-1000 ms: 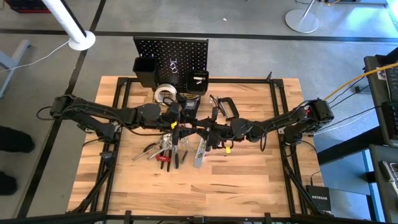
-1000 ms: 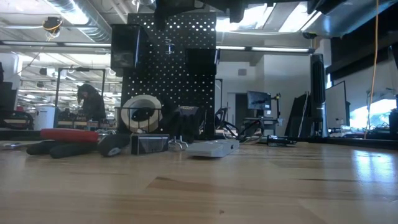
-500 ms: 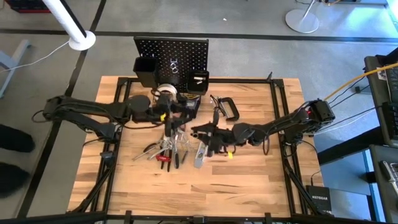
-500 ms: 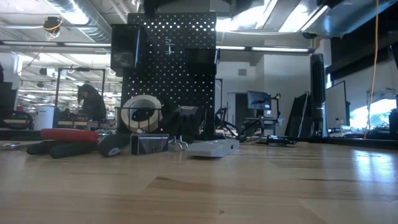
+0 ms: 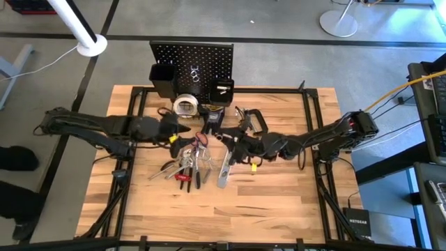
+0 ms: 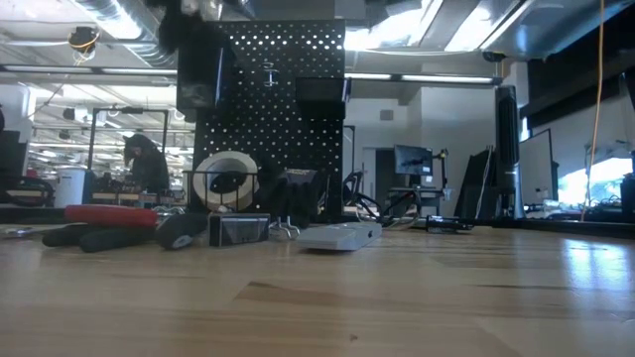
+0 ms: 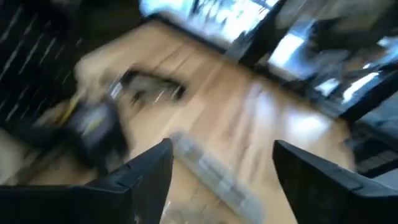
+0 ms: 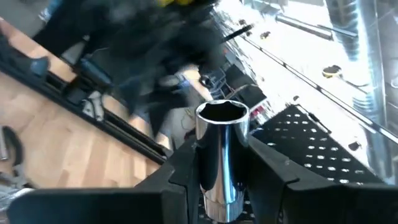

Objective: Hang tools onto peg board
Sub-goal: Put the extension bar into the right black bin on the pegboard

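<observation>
Barely started I reckon: my right gripper [image 8: 219, 180] clamps a shiny steel socket [image 8: 220, 146], left gripper [image 7: 217, 180] gapes empty, the pile of hand tools [image 5: 188, 164] unhung.

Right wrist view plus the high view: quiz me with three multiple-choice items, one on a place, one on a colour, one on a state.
1. Where is the tape roll?
A. Hung on the peg board
B. In a wire basket, in front of the peg board
C. In a gripper

2. What colour is the socket in the right gripper?
A. Shiny silver
B. Red
C. Yellow

3. What state is the left gripper in?
A. Shut on scissors
B. Shut on a glove
C. Open, empty

Key: 1 B, it rests in a wire basket at the foot of the board; 2 A, chrome shows between the fingers; 3 C, its fingers stand apart with nothing between them.
</observation>
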